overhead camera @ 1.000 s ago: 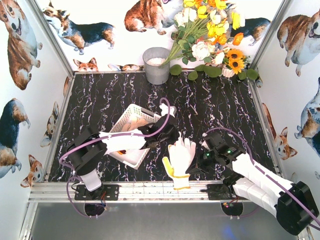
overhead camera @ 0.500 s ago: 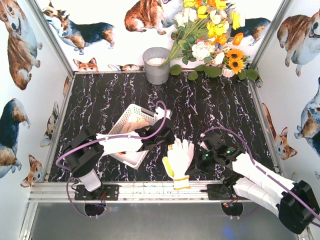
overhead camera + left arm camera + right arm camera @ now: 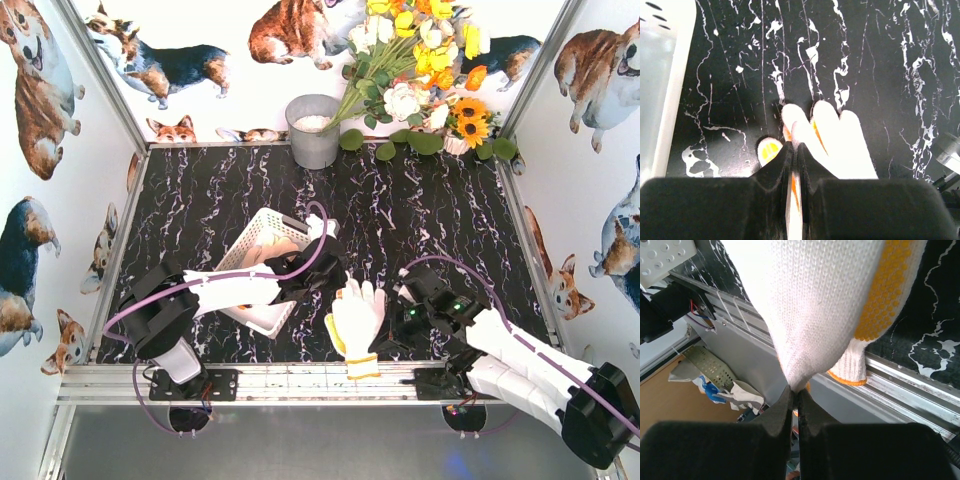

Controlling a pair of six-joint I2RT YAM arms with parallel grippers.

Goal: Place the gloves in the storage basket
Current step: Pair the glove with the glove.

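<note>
A white knit glove with an orange-yellow cuff lies palm-wide near the table's front edge. My left gripper is shut on one of its fingers; in the left wrist view the jaws pinch that finger while the other glove fingers spread beyond. My right gripper is shut on a fold at the glove's right side, and the right wrist view shows the knit fabric bunched at the jaw tips. The white storage basket sits left of the glove, half under my left arm, with cream fabric inside.
A grey metal bucket and a bunch of flowers stand at the back. The aluminium front rail runs just below the glove's cuff. Side walls close in the table left and right.
My left gripper has slid a little toward the front edge, still holding the glove finger. The right gripper and the glove have hardly moved.
</note>
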